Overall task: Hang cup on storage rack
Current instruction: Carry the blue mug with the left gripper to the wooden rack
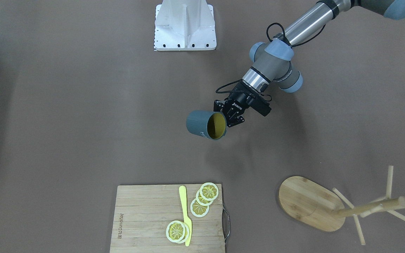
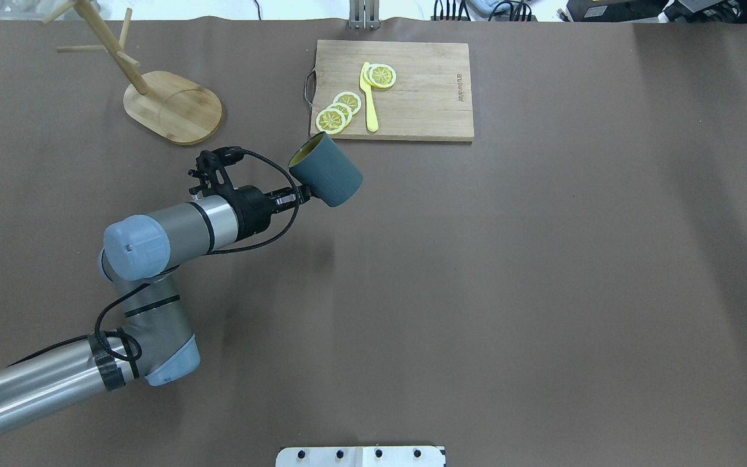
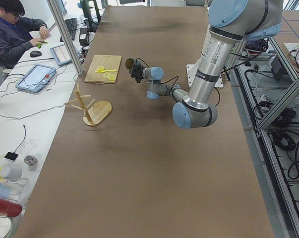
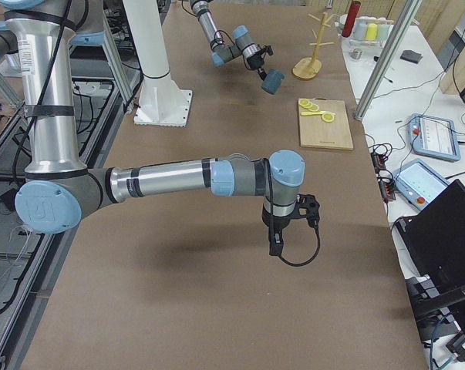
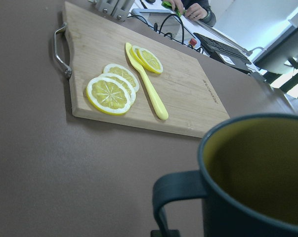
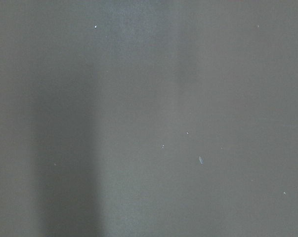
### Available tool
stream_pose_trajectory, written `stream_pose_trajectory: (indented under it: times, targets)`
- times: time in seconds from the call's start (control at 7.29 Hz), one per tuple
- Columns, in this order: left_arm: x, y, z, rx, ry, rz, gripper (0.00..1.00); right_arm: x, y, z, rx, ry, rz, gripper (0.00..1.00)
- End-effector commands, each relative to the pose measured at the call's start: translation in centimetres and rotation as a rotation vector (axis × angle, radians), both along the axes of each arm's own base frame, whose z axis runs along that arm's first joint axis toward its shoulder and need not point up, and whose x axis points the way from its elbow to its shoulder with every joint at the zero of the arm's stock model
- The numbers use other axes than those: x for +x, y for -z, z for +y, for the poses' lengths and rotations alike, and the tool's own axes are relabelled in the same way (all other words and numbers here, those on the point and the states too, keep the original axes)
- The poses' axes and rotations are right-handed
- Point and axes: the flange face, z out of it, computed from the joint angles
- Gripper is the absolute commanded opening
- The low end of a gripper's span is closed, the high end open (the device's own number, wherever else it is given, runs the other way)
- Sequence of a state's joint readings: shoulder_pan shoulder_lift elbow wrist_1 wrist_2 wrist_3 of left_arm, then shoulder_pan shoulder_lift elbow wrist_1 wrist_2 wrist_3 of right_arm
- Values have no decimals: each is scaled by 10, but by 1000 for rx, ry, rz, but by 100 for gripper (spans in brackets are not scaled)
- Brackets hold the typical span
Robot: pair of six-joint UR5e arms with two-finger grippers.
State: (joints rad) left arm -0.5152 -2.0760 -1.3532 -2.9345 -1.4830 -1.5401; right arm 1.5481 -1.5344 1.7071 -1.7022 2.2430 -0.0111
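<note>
**Go Slow, Aim Well**

The storage rack (image 2: 179,110) stands far left. The left gripper (image 2: 301,194) grips the cup (image 2: 333,174) in the air, well apart from the rack. Move slowly and aim the handle (image 5: 181,190) at a peg (image 2: 78,48). The right gripper (image 4: 275,248) is empty, but I cannot tell whether it is open or closed.

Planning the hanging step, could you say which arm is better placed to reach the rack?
Left: its hand holds the mug, fairly near the rack; the right arm is far from both.
</note>
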Motion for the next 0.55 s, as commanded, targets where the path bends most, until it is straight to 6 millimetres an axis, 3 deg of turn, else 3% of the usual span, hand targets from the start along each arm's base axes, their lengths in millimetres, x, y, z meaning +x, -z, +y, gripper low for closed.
stream_pose_trajectory:
  times: [0.0, 0.41]
  targets:
    - [-30, 7, -21, -269, 7, 283, 0, 1, -5, 3, -14, 0, 2, 100]
    - [-88, 17, -70, -570, 40, 620, 0, 2, -13, 11, -25, -2, 2, 100]
